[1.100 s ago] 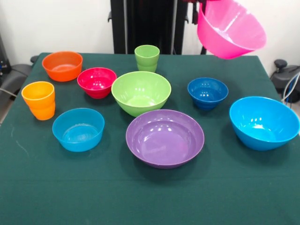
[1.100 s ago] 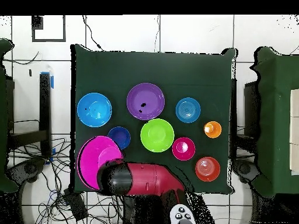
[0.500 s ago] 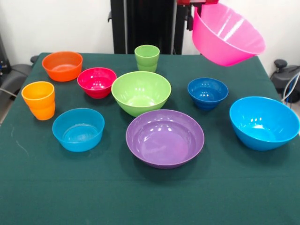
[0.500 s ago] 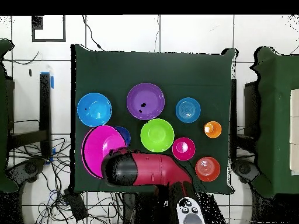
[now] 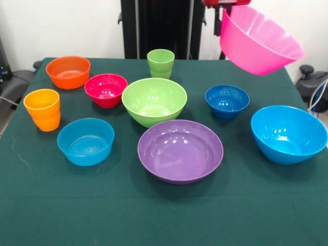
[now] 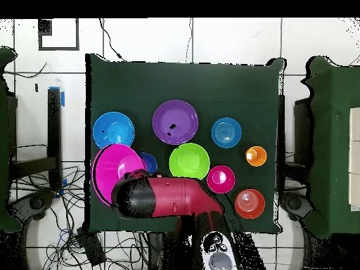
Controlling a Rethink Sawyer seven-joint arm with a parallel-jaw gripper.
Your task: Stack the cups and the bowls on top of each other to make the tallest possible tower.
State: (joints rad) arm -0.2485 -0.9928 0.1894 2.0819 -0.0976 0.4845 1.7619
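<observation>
Bowls and cups sit spread out on the green table [image 5: 154, 215], none stacked. Front view, left to right: orange cup [image 5: 42, 109] at the left edge, upright; small orange bowl [image 5: 68, 72] behind it, toward the far side; light-blue bowl [image 5: 85, 141] nearer the camera; red bowl [image 5: 106, 90] just beside the lime green bowl [image 5: 154, 101]; green cup [image 5: 161, 63] upright behind the lime green bowl; purple bowl [image 5: 180, 150] in front of it, rims nearly touching; dark-blue bowl [image 5: 227, 101] right of centre; large sky-blue bowl [image 5: 288, 134] at the right edge. Pink bowl [image 5: 258, 40] is in the air at upper right, tilted with its mouth up and toward the right, clear of the table, above and behind the dark-blue bowl. Gripper [image 5: 221, 4] meets its left rim at the top edge; only a red and black part shows, cannot tell how the fingers stand. Overhead view: red arm [image 6: 179, 200] covers part of the pink bowl [image 6: 111, 172], which overlaps the dark-blue bowl [image 6: 149, 162].
</observation>
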